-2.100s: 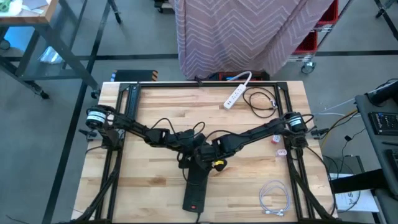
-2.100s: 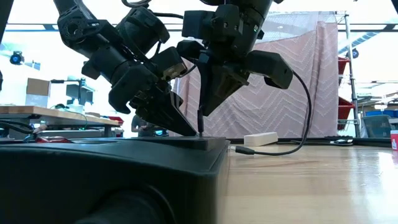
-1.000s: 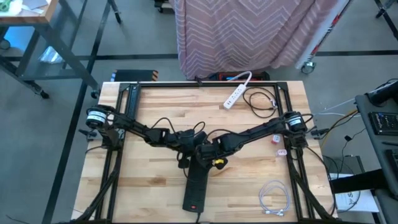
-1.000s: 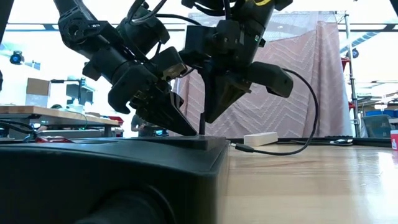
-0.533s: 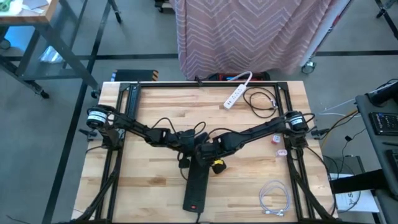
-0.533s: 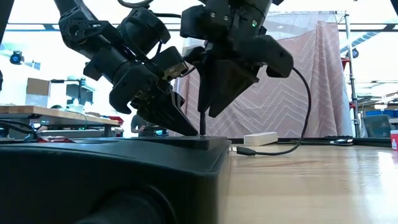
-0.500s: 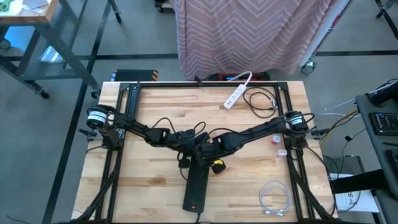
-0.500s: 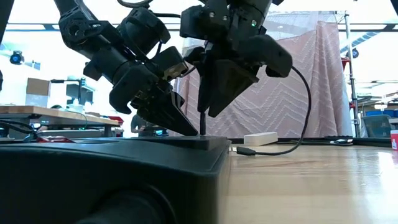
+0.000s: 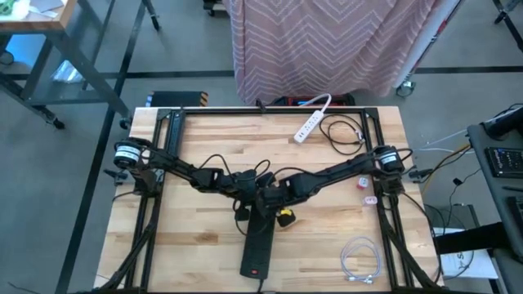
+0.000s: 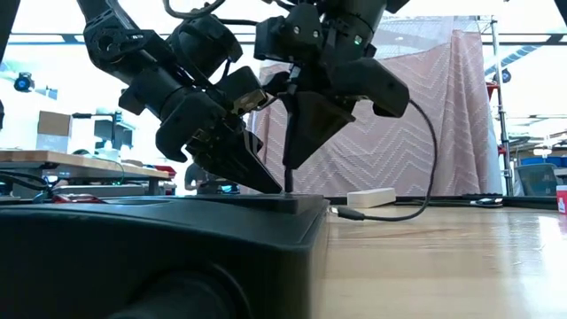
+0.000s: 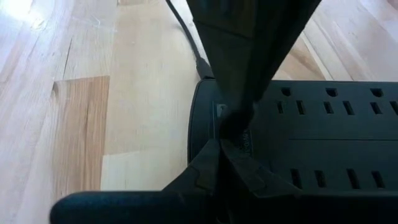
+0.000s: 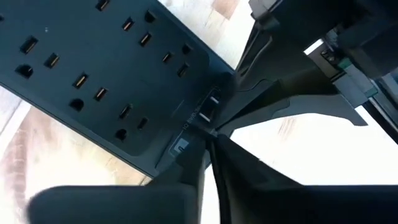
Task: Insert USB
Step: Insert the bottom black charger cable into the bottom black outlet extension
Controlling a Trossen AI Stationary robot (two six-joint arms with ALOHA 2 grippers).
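Both grippers meet over the far end of the black power strip [image 9: 256, 245], near the table's centre. The left gripper [image 10: 257, 182] rests its clenched tips on the strip's top face, apparently pinning it down. The right gripper [image 10: 289, 162] is closing on the USB plug [image 10: 288, 177], which stands upright with its tip at the strip's surface; its cable [image 10: 416, 199] loops off toward three o'clock in the low view. Within the last second the right jaws spread briefly and are closing again, and the wrist has rolled a little, so this looks like a regrasp to square the plug with the USB ports [image 12: 210, 106]. The plug stands about as tall as it did before, so it has probably not sunk in, though the fingers hide the port mouth. By my judgement, the insertion is still pending and wants a straight downward press.
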